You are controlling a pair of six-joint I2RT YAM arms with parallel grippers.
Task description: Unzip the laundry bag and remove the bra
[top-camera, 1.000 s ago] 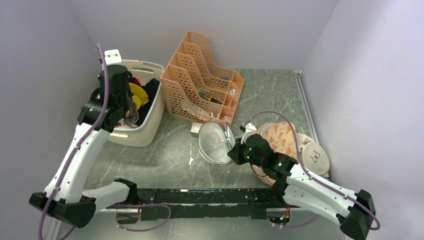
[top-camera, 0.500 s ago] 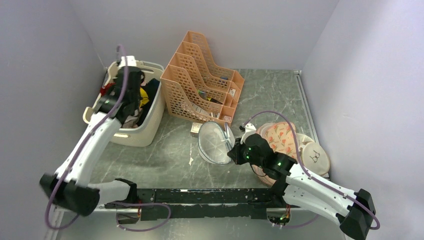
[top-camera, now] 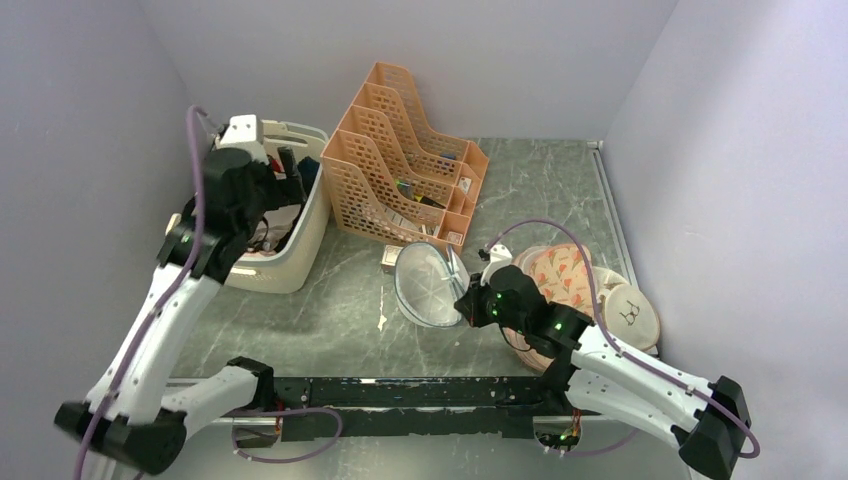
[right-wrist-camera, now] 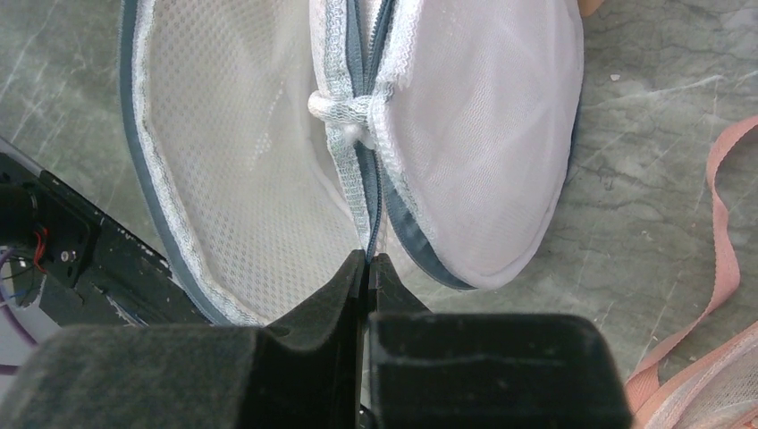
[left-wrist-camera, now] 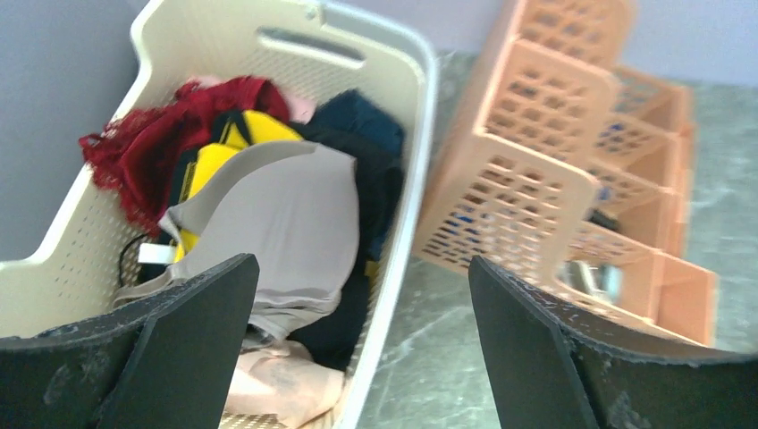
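Observation:
The laundry bag (top-camera: 428, 285) is a whitish mesh drum, propped on edge at mid-table with its zip parted into two halves (right-wrist-camera: 268, 134). My right gripper (top-camera: 466, 298) is shut on the bag's zip seam (right-wrist-camera: 367, 259) at its near edge. The bra (left-wrist-camera: 295, 214), pale grey-beige and cup-shaped, lies on top of red, yellow and dark clothes inside the white basket (left-wrist-camera: 393, 179). My left gripper (left-wrist-camera: 362, 264) hovers open above the basket's right rim with nothing between its fingers (top-camera: 288, 170).
A peach file organiser (top-camera: 400, 170) stands right of the basket (top-camera: 285, 262). A small box (top-camera: 391, 258) lies in front of it. A peach printed pad (top-camera: 562, 275) and a white disc (top-camera: 632, 315) sit at the right. A pink strap (right-wrist-camera: 724, 223) lies there too.
My left gripper has opened over the basket and shifted toward the basket's far right side; the bra now lies loose on the clothes. The right gripper stays shut on the bag.

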